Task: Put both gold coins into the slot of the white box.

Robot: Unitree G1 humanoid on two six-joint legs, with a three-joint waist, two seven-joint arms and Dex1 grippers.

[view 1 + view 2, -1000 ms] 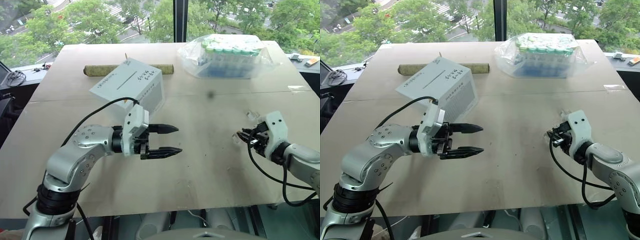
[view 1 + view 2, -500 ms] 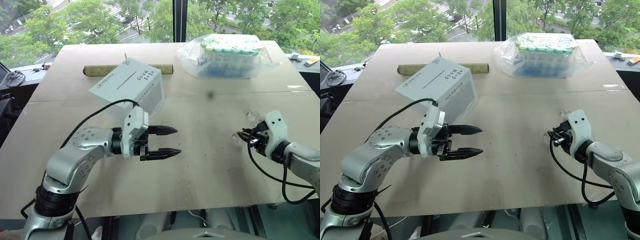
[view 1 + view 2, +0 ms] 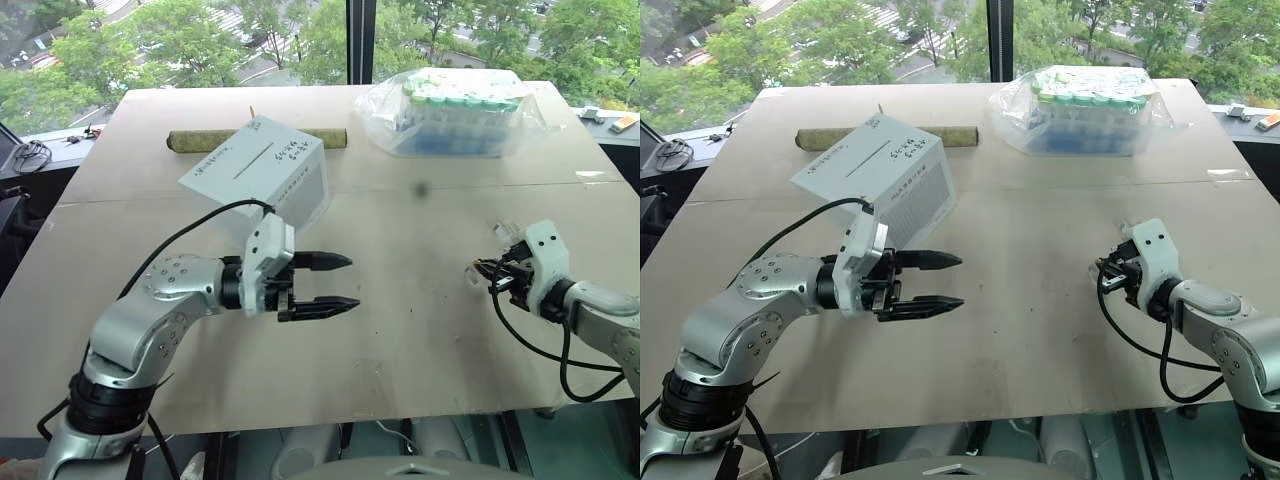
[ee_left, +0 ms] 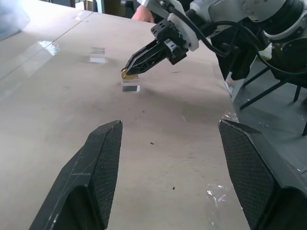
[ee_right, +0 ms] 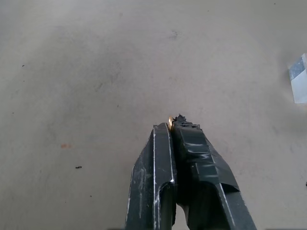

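We see the right hand [image 4: 125,73] clamped shut on a tiny shiny gold coin [image 4: 124,74], just a sliver of which peeks from between the black fingertips; in the right wrist view the same coin [image 5: 170,122] is a thin gold edge, the rest hidden by the fingers. It hangs just above the beige table [image 3: 420,330], over a small clear plastic holder [image 4: 130,88]; another clear holder [image 4: 98,59] lies beyond. We cannot make out a second coin anywhere.

The left hand [image 3: 338,282] hovers over the table's middle, its two black fingers spread wide with nothing between them, pointing toward the right hand.

The white cardboard box [image 3: 262,174] stands tilted at the far left of the table, its narrow dark slot [image 3: 252,162] facing up; the print beside it is too small to read. Behind it lies a long olive roll [image 3: 200,139], partly hidden by the box. A clear bag of green-capped tubes [image 3: 455,110] sits at the far right.
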